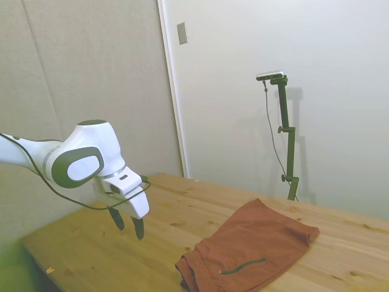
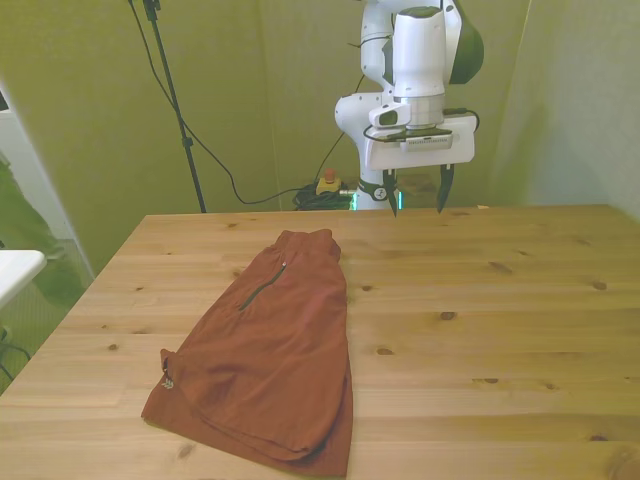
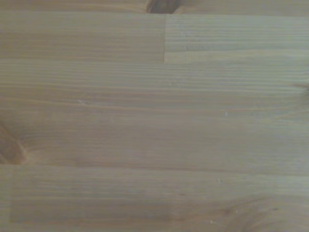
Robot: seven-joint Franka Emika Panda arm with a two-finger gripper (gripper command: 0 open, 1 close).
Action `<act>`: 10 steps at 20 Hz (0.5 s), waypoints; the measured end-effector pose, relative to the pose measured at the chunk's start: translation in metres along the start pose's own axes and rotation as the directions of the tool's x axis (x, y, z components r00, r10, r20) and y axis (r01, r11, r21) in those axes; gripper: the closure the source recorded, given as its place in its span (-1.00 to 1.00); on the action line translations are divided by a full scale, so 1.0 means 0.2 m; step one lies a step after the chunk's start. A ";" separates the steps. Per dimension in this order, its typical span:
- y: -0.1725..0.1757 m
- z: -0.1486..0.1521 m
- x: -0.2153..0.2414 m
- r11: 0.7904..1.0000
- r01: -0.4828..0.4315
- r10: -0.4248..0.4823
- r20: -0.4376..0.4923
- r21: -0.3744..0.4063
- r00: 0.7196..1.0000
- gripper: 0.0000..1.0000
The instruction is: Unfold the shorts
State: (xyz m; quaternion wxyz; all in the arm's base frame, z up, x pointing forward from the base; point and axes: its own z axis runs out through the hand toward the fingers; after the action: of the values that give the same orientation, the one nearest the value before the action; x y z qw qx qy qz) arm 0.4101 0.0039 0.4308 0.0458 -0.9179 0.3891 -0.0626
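Observation:
The rust-brown shorts (image 2: 275, 350) lie folded flat on the wooden table (image 2: 480, 300), toward the front view's left, with a dark zippered pocket slit facing up; they also show in the side view as shorts (image 1: 252, 249). My gripper (image 2: 417, 190) hangs open above the table's far edge, well apart from the cloth, with nothing between its dark fingers. From the side it is the gripper (image 1: 127, 224), a little above the wood. The wrist view holds only bare table planks (image 3: 154, 125).
Cables and a small red-buttoned box (image 2: 326, 184) lie on the floor behind the table. A white panel edge (image 2: 15, 270) stands off the front view's left side.

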 end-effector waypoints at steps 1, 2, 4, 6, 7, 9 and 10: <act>0.00 0.00 0.00 1.000 -0.001 0.001 0.002 -0.001 1.000 -1.00; 0.00 0.00 0.00 1.000 -0.002 0.002 0.006 -0.005 1.000 -1.00; -0.01 -0.02 0.02 1.000 -0.012 0.012 -0.004 0.004 1.000 -1.00; -0.03 -0.10 0.08 0.999 -0.036 0.037 -0.037 0.027 0.999 -1.00; -0.03 -0.16 0.14 0.998 -0.055 0.057 -0.057 0.044 0.997 -1.00; -0.01 -0.28 0.34 0.992 -0.104 0.111 -0.097 0.073 0.989 -1.00; 0.01 -0.32 0.45 0.987 -0.134 0.143 -0.108 0.085 0.984 -1.00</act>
State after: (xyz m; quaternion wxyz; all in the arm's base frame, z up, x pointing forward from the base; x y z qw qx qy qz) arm 0.4621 -0.0648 0.5014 0.0633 -0.8811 0.4513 -0.1266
